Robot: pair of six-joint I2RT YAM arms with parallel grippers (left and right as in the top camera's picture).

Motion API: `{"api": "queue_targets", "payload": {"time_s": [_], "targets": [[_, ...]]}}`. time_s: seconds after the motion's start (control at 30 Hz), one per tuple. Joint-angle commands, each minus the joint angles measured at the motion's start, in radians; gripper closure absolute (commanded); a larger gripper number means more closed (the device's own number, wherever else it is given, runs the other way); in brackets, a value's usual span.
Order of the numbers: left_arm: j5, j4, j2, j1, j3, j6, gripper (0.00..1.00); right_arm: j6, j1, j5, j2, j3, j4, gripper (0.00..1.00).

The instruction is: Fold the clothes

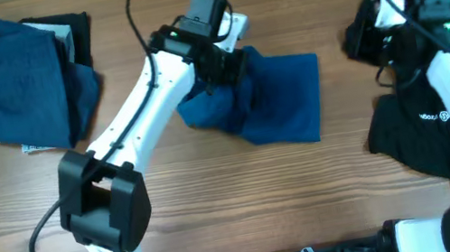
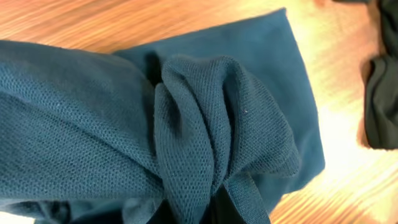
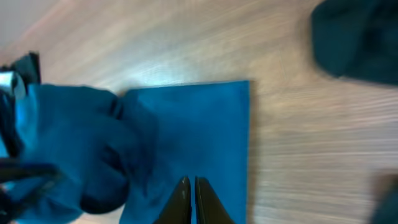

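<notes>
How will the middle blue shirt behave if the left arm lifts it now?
Probably floppy: the blue shirt bunches into soft ridges at the pinch, so loose cloth should sag. Its textured knit looks unlikely to slip. The flat folded half may well fall open.

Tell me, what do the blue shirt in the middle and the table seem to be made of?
The shirt looks like a soft matte knit, maybe cotton or a blend: fine pebbled texture, limp folds. The table looks like wood or wood-look laminate, smooth with a slight sheen: streaky grain, light glare.
</notes>
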Motion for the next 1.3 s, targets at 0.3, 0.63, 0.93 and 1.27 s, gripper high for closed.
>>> {"api": "queue_targets", "payload": {"time_s": [0.3, 0.63, 0.93, 1.27], "targets": [[-0.017, -0.024, -0.026, 0.069, 0.080, -0.042, 0.96, 0.006, 0.014, -0.228, 0.185, -0.246, 0.233, 0.96], [-0.343, -0.153, -0.063, 0.184, 0.091, -0.041, 0.96, 0.083, 0.136, -0.235, 0.211, -0.247, 0.378, 0.96], [-0.456, -0.205, -0.063, 0.294, 0.091, -0.026, 0.96, 0.101, 0.151, -0.238, 0.211, -0.247, 0.406, 0.96], [-0.398, -0.214, -0.064, 0.367, 0.091, -0.027, 0.96, 0.109, 0.174, -0.233, 0.214, -0.247, 0.444, 0.95]]}}
